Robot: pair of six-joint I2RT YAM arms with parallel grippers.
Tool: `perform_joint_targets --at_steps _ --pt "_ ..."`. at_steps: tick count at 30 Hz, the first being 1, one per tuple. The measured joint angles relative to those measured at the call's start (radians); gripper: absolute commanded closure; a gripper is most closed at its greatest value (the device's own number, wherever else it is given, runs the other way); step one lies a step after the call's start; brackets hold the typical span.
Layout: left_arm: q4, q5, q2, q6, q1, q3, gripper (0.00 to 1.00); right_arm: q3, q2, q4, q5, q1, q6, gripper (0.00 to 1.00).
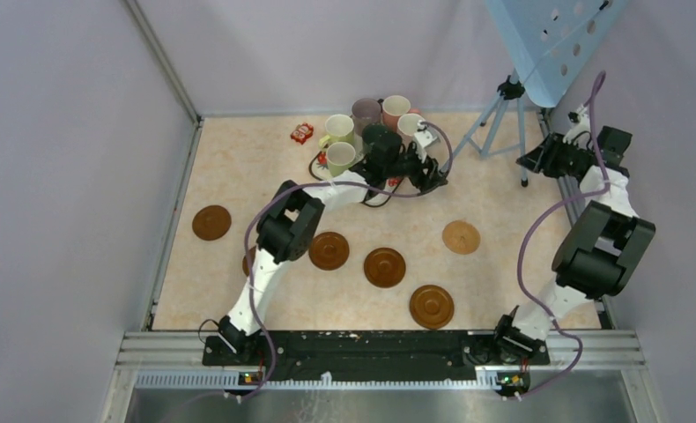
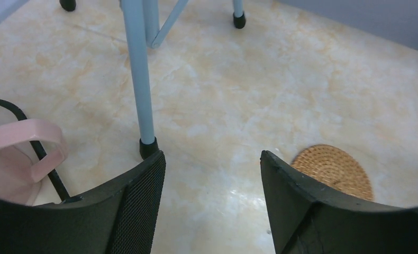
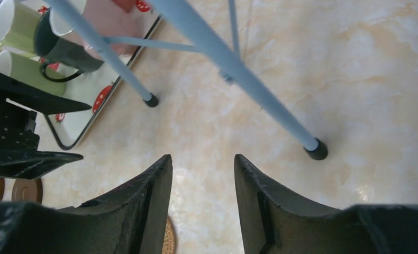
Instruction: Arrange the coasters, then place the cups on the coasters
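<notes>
Six round brown wooden coasters [image 1: 385,267] lie spread in a loose line across the near half of the beige marbled tabletop [image 1: 344,304]. One is a lighter tan woven disc [image 2: 334,169], and another is partly hidden under the left arm. None of them carries a cup, so the arranging looks largely done and the placing not yet begun.

The six small ceramic mugs [image 1: 380,139] crowd together at the far middle, on a white strawberry-print tray [image 3: 82,124].

The left gripper [image 2: 212,154] hangs just to the right of that cluster with a pink mug [image 2: 11,159] at its side. Its fingers are spread and nothing sits between them, probably ready to take a mug.

The right gripper [image 3: 202,157] is well above the table beside the blue-grey tripod [image 1: 494,123], its jaws also apart and empty. It is likely kept aside there to leave the left arm room.
</notes>
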Motion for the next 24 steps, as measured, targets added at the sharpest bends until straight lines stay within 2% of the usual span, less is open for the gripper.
perform_joint_targets --at_steps 3,8,11,16,21,24 --pt "0.019 0.013 -0.113 -0.005 0.002 -0.111 0.16 -0.074 -0.098 -0.014 -0.01 0.0 -0.019 0.46" --pt "0.005 0.016 -0.307 0.025 0.009 -0.315 0.09 -0.187 -0.243 -0.085 -0.029 0.0 -0.081 0.42" --pt "-0.073 0.015 -0.402 0.057 0.021 -0.39 0.05 -0.23 -0.299 -0.146 -0.032 0.0 -0.137 0.4" --pt "-0.275 0.031 -0.499 0.139 0.108 -0.427 0.06 -0.301 -0.374 -0.232 -0.011 0.021 -0.216 0.4" --pt "-0.408 0.009 -0.558 0.238 0.231 -0.496 0.1 -0.357 -0.441 -0.257 0.029 0.106 -0.25 0.4" --pt "-0.452 -0.038 -0.555 0.269 0.234 -0.5 0.12 -0.358 -0.443 -0.257 0.052 0.149 -0.254 0.4"
